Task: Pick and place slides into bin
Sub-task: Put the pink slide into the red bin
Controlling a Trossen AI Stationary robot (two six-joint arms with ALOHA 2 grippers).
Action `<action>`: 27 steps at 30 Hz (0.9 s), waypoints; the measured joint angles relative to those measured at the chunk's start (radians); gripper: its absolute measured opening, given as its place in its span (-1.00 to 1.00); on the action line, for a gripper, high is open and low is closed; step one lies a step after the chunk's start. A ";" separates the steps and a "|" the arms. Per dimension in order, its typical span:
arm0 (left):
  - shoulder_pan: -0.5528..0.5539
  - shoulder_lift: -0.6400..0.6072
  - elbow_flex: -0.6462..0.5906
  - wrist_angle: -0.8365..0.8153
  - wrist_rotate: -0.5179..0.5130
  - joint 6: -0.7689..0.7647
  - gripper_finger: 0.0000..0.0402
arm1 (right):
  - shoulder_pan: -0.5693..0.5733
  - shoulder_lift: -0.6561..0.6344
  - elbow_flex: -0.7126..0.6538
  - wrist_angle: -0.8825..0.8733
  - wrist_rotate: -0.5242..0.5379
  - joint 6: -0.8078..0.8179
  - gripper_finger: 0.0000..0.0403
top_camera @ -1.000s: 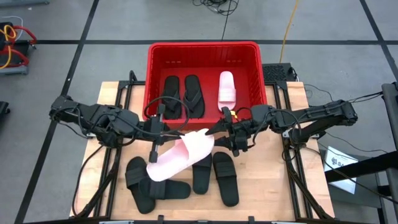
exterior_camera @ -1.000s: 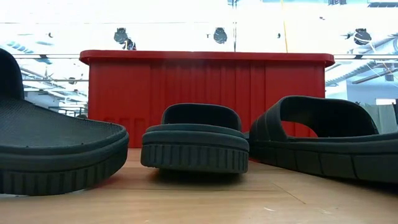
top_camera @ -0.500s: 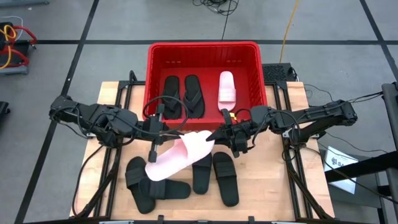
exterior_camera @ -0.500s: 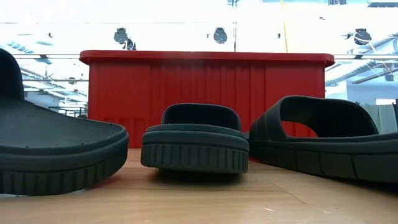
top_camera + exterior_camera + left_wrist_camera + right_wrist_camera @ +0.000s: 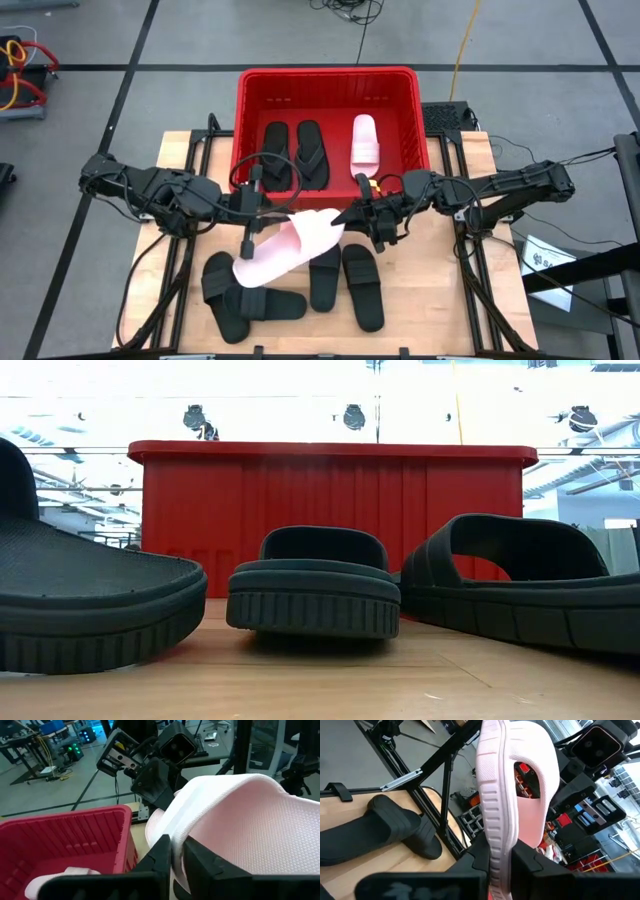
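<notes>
Left gripper (image 5: 272, 222): I am pinching one edge of the pink slide (image 5: 290, 249) between my fingers, just in front of the bin's near wall; in my left wrist view the pads (image 5: 161, 856) are at the edge of its strap.

Right gripper (image 5: 345, 215): I am clamping the opposite end of the same pink slide; in my right wrist view its sole edge is running up between my fingers (image 5: 479, 851).

Pink slide: it is hanging tilted above the table (image 5: 450, 290), between my two grippers, over the black slides.

Bin (image 5: 327, 78): the red bin is sitting at the far side of the table, and in the low view it is rising as a ribbed red wall behind the sandals.

Inside the bin: two black flip-flops (image 5: 295, 153) are lying side by side, and a second pink slide (image 5: 365, 140) is lying to their right, apart from them.

Black slides on the table: four are lying near the front edge, two at the left (image 5: 240, 296) partly under the lifted slide, two at the right (image 5: 347, 283) side by side.

Low view: three of these black slides are filling the foreground, the middle one (image 5: 315, 596) facing the camera heel-on.
</notes>
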 joint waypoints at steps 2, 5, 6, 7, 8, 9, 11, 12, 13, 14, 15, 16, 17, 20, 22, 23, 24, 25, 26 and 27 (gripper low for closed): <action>0.000 0.000 0.000 -0.007 -0.003 -0.012 -0.66 | 0.000 0.000 0.000 0.001 0.024 0.001 -0.88; 0.001 0.000 0.000 -0.046 -0.021 -0.023 -0.53 | 0.001 -0.010 0.000 -0.016 0.149 0.001 -0.88; 0.003 0.000 0.000 -0.064 -0.026 -0.022 -0.50 | 0.001 -0.016 0.000 -0.029 0.190 0.000 -0.88; 0.003 0.000 0.000 -0.083 -0.031 -0.020 -0.48 | -0.001 -0.022 0.000 -0.039 0.223 0.000 -0.88; 0.003 0.000 0.000 -0.099 -0.036 -0.020 -0.45 | -0.003 -0.030 0.000 -0.057 0.249 -0.001 -0.88; 0.001 0.000 0.000 -0.111 -0.045 -0.023 -0.44 | -0.005 -0.036 0.000 -0.081 0.268 -0.002 -0.88; 0.000 0.000 0.000 -0.133 -0.062 -0.038 -0.42 | -0.009 -0.052 -0.001 -0.124 0.300 -0.003 -0.88; -0.001 0.000 0.000 -0.135 -0.068 -0.040 -0.42 | -0.010 -0.062 -0.001 -0.144 0.309 -0.003 -0.88; 0.000 0.000 0.000 -0.136 -0.072 -0.042 -0.42 | -0.011 -0.071 -0.001 -0.155 0.314 -0.002 -0.88; 0.001 0.000 0.000 -0.137 -0.074 -0.040 -0.42 | -0.011 -0.080 -0.001 -0.174 0.329 0.000 -0.88; 0.001 0.000 0.000 -0.136 -0.077 -0.037 -0.42 | -0.010 -0.089 -0.001 -0.197 0.355 0.000 -0.88; 0.000 0.000 0.000 -0.134 -0.078 -0.034 -0.42 | -0.009 -0.096 -0.001 -0.214 0.373 0.004 -0.88; 0.000 0.000 0.000 -0.135 -0.079 -0.034 -0.42 | -0.008 -0.102 -0.001 -0.232 0.392 0.016 -0.88; 0.000 0.000 0.000 -0.136 -0.078 -0.034 -0.41 | -0.015 -0.117 -0.001 -0.271 0.488 0.049 -0.88; -0.001 -0.002 0.000 -0.136 -0.077 -0.035 -0.41 | -0.021 -0.124 -0.001 -0.277 0.569 0.077 -0.88; -0.001 -0.002 0.000 -0.135 -0.077 -0.035 -0.41 | -0.026 -0.125 -0.001 -0.275 0.620 0.096 -0.88; -0.001 -0.002 0.000 -0.134 -0.077 -0.036 -0.41 | -0.030 -0.126 -0.001 -0.274 0.673 0.120 -0.88; -0.001 -0.002 0.000 -0.133 -0.077 -0.036 -0.41 | -0.037 -0.127 -0.001 -0.275 0.726 0.146 -0.88; 0.000 -0.002 0.000 -0.132 -0.079 -0.034 -0.41 | -0.045 -0.126 -0.001 -0.276 0.779 0.170 -0.88; 0.000 -0.002 0.000 -0.131 -0.082 -0.031 -0.41 | -0.055 -0.126 0.000 -0.282 0.829 0.191 -0.88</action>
